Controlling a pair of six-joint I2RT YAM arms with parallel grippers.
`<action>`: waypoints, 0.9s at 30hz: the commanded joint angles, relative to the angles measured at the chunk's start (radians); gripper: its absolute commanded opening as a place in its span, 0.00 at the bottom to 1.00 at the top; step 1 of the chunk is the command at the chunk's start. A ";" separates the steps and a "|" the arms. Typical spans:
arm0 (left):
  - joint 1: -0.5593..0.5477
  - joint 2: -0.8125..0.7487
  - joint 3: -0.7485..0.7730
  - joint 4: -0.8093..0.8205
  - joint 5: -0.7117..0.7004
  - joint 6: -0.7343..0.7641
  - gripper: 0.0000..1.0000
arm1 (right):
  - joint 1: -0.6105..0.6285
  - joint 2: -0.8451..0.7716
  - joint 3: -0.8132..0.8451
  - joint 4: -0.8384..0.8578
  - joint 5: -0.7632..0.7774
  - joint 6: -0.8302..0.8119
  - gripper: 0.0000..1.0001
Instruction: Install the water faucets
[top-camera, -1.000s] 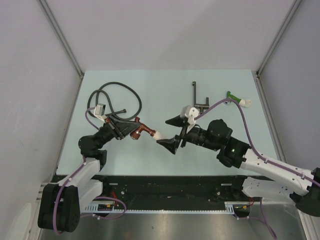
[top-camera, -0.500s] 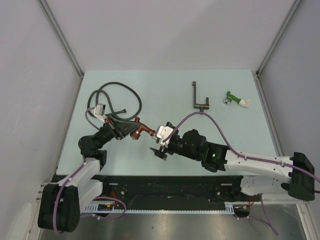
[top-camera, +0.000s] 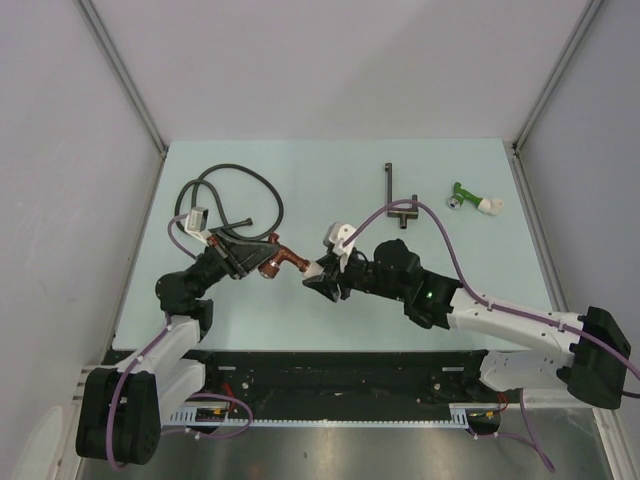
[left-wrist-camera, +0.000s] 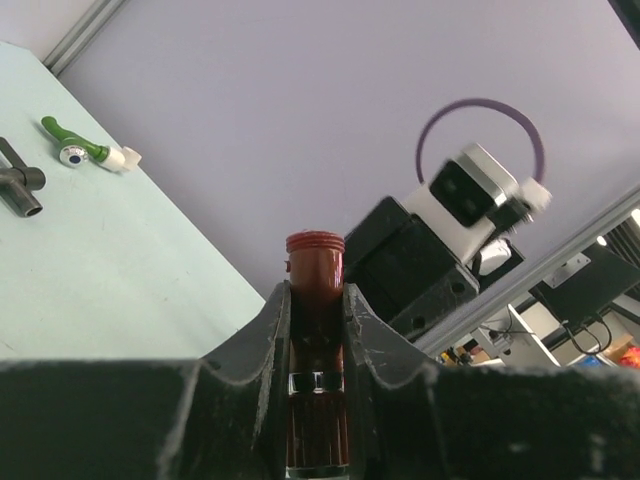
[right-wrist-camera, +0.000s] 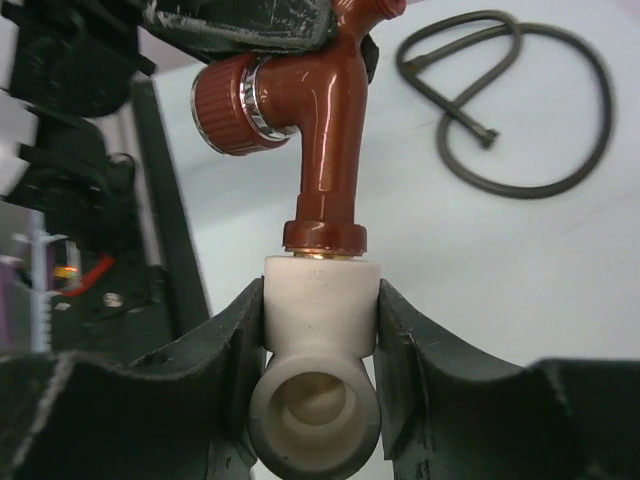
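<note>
The reddish-brown water faucet (top-camera: 283, 261) hangs above the table between both arms. My left gripper (top-camera: 260, 256) is shut on its handle end, and the ribbed body (left-wrist-camera: 316, 400) is wedged between the jaws in the left wrist view. My right gripper (top-camera: 322, 273) is shut on its white elbow fitting (right-wrist-camera: 320, 330), with the brown spout (right-wrist-camera: 326, 140) rising out of it towards the left gripper (right-wrist-camera: 240, 25). The green water faucet (top-camera: 470, 199) with its own white elbow lies alone at the far right and also shows as the green faucet (left-wrist-camera: 85, 152) in the left wrist view.
A coiled black hose (top-camera: 240, 190) lies at the far left behind the left arm, and the hose (right-wrist-camera: 520, 110) also shows in the right wrist view. A dark T-shaped metal bar (top-camera: 395, 195) lies at centre back. Grey walls enclose the table on three sides.
My right arm has moved down a little at the faucet, and its jaws have closed from wide open onto the white elbow. The left arm and the faucet have stayed put.
</note>
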 joint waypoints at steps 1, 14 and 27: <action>-0.003 -0.017 0.015 0.422 0.006 0.010 0.00 | -0.073 -0.007 0.024 0.209 -0.333 0.321 0.00; -0.009 -0.032 0.016 0.420 0.007 0.019 0.00 | -0.251 0.295 -0.008 0.744 -0.682 1.214 0.00; -0.009 -0.026 0.015 0.422 0.006 0.011 0.00 | -0.325 0.236 -0.041 0.596 -0.577 1.022 0.53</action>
